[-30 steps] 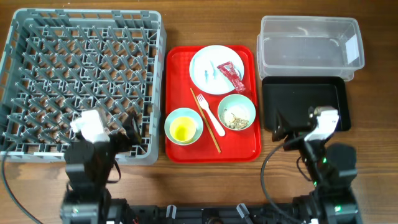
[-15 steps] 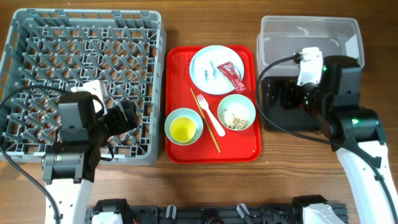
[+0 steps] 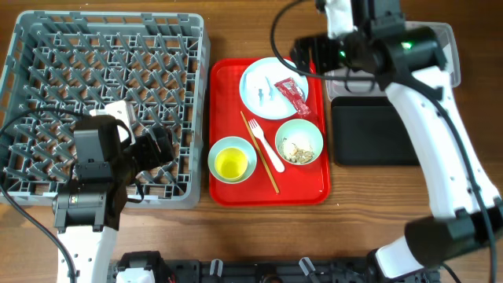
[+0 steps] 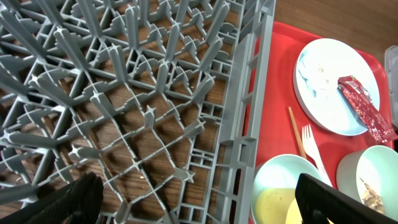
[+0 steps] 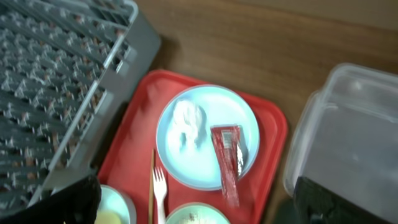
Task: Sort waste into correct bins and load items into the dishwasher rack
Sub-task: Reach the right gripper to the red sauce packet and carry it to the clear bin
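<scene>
R arm (image 3: 424, 110) swung to plate (image 3: 259, 88), red packet (image 3: 292, 96) long, flat

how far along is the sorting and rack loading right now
Done: nothing visible; the rack, clear tub and black tray show nothing inside. In hand: nothing; the left pincer and right pincer are open, the right one above the plate. Left: sauce packet and paper wad on the plate, food scraps in one bowl, yellow liquid in the other bowl, fork and chopsticks, all on the red tray.
</scene>
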Controlling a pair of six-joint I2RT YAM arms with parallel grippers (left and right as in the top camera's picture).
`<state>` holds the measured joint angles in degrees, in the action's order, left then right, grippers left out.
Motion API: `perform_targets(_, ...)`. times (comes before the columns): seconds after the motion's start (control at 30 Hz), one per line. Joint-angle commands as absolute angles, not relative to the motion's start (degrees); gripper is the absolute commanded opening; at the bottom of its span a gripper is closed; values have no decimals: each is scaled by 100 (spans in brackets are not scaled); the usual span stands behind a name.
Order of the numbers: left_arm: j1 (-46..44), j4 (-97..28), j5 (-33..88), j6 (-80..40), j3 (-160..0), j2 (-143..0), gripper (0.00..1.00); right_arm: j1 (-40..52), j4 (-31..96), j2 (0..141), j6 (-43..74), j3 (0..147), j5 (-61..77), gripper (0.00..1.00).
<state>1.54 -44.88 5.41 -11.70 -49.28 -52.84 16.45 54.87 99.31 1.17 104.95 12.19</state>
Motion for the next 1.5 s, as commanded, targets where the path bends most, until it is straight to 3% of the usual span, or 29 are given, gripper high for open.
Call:
perform_targets(0.0, 123, -4462, 486, -1227, -5050, -5273, 100, 1756, 5083, 10449, 180, 10641, 1229, 100)
perform_targets(0.2, 123, -4456, 486, -1227, -5050, -5273, 100, 2088, 5234, 11496, 506, 10639, 54, 100)
perform_targets(0.33, 123, -4445, 486, -1227, -5050, -5273, 100, 2237, 5319, 12088, 528, 10639, 23, 87)
perform_targets(0.6, 123, -4442, 486, -1227, -5048, -5273, 100, 2246, 5446, 12949, 919, 10639, -113, 83)
perform_targets(0.73, 123, -4445, 486, -1227, -5050, -5273, 100, 2244, 5428, 13257, 1072, 10639, -189, 73)
perform_targets(0.8, 123, -4445, 486, -1227, -5050, -5273, 100, 2246, 5380, 13266, 1114, 10639, -191, 60)
perform_targets(0.87, 123, -4445, 486, -1227, -5050, -5273, 100, 2246, 5365, 13253, 1151, 10639, -191, 34)
perform_targets(1.0, 123, -4442, 486, -1227, -5048, -5273, 100, 2226, 5518, 13050, 1260, 10694, -191, 4)
perform_targets(1.2, 123, -4445, 486, -1227, -5050, -5273, 100, 1765, 5183, 11727, 1568, 10704, -274, 4)
perform_targets(1.4, 123, -4445, 486, -1227, -5050, -5273, 100, 482, 4995, 11124, 3728, 10661, -805, 4)
perform_targets(1.43, 123, -4445, 486, -1227, -5050, -5273, 100, 331, 4897, 11124, 3870, 10606, -694, 8)
perform_targets(1.47, 123, -4442, 486, -1227, -5050, -5273, 100, 193, 4783, 11126, 3962, 10593, -541, 24)
